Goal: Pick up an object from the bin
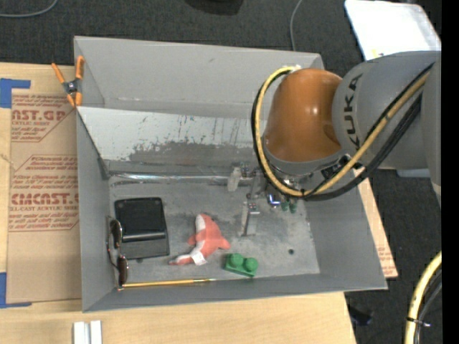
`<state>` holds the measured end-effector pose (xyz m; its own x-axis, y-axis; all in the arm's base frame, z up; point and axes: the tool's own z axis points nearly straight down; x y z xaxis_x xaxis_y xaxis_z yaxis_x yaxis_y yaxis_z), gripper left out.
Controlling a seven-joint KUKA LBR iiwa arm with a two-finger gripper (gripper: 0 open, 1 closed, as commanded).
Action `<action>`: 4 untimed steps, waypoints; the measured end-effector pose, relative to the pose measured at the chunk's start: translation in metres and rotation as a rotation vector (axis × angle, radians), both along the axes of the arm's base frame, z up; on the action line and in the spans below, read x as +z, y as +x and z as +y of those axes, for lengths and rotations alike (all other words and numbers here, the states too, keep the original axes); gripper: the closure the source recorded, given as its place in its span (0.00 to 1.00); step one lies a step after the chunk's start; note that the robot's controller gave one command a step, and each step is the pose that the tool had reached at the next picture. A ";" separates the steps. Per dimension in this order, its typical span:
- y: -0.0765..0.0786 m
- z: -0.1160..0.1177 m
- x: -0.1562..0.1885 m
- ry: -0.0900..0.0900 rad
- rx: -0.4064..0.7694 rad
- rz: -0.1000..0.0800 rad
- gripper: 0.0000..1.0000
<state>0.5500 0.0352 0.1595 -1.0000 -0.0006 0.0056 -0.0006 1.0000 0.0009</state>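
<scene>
My gripper (242, 199) hangs over the bin floor right of centre, below the orange dome. Its two metal fingers stand apart, so it is open, and nothing lies between them. A red and white toy figure (204, 241) lies on the floor just left of and below the lower fingertip (249, 221). A small green brick (239, 265) sits near the front wall, below the gripper.
A black box (141, 226) rests at the left of the floor. Dark sunglasses (117, 253) lie against the left wall beside it. A thin yellow stick (165, 282) runs along the front wall. The arm reaches in from the right.
</scene>
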 end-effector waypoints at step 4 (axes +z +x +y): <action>0.006 0.045 -0.055 0.003 -0.070 -0.015 0.00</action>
